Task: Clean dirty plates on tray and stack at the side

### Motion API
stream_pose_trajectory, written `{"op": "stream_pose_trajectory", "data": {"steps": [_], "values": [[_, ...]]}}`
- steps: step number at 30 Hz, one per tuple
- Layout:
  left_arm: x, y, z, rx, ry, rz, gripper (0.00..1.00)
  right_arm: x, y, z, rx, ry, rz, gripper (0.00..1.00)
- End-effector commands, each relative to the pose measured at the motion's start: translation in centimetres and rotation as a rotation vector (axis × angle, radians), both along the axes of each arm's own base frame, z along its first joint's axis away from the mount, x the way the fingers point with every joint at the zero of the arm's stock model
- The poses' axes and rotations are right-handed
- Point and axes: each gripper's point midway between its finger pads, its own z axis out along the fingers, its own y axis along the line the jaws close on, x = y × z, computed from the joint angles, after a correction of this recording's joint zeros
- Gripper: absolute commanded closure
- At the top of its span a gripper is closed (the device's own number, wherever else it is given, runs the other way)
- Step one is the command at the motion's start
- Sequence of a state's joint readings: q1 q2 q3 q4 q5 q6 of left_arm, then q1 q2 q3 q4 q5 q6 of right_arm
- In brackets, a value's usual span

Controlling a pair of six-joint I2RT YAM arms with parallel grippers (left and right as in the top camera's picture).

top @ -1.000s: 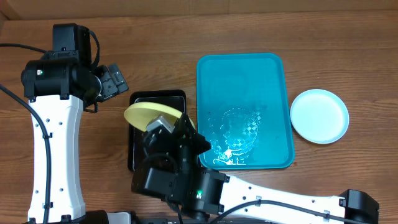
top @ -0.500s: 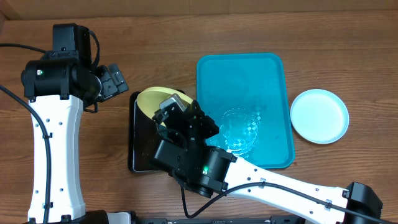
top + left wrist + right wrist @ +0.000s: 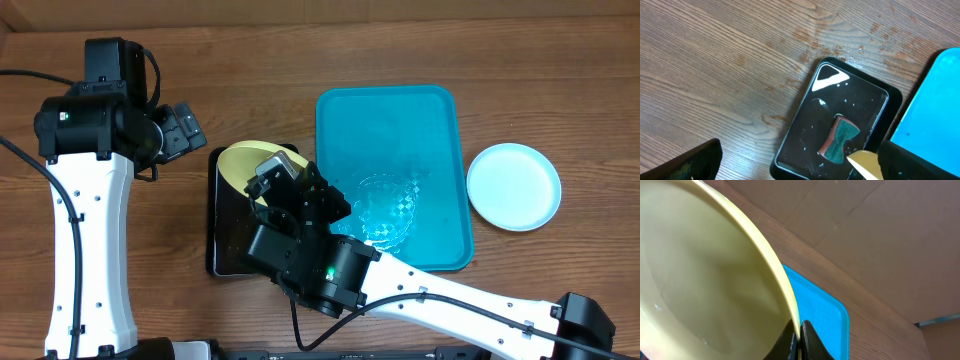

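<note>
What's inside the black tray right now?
In the black tray a sponge lies on the wet bottom, seen from the left wrist. From overhead, the plate pinched in the right hand and that arm cover much of it; what is beneath cannot be seen.

**Three cameras, one shared tray**

The overhead camera looks straight down from high above, taking in a wide stretch of the wooden table (image 3: 400,50), the blue tray (image 3: 440,130) and the black tray (image 3: 225,230) beside it. The left wrist camera looks down at a slant, nearer in, on the black tray (a sponge (image 3: 840,137) lies in it) and the blue tray's edge. The right wrist camera sits very close against a yellow plate (image 3: 700,280), facing past its rim toward the blue tray, which all three views share.
</note>
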State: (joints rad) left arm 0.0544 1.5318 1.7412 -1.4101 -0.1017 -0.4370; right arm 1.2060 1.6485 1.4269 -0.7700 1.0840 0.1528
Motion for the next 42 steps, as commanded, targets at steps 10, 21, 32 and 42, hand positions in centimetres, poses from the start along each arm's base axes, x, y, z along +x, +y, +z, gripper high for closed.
{"op": "stream_pose_trajectory", "data": {"steps": [10,21,32,42], "values": [[0.0,0.4,0.5,0.019,-0.013,-0.008,0.00,4.1,-1.8,-2.3,0.297,0.204,-0.096,0.96],[0.0,0.4,0.5,0.019,-0.013,-0.008,0.00,12.3,-17.0,-4.7,1.005,0.749,-0.339,0.96],[0.0,0.4,0.5,0.019,-0.013,-0.008,0.01,4.7,-40.4,-13.1,1.142,0.792,-1.031,0.96],[0.0,0.4,0.5,0.019,-0.013,-0.008,0.00,-1.6,-43.0,-21.7,1.235,0.827,-1.234,0.96]]}}
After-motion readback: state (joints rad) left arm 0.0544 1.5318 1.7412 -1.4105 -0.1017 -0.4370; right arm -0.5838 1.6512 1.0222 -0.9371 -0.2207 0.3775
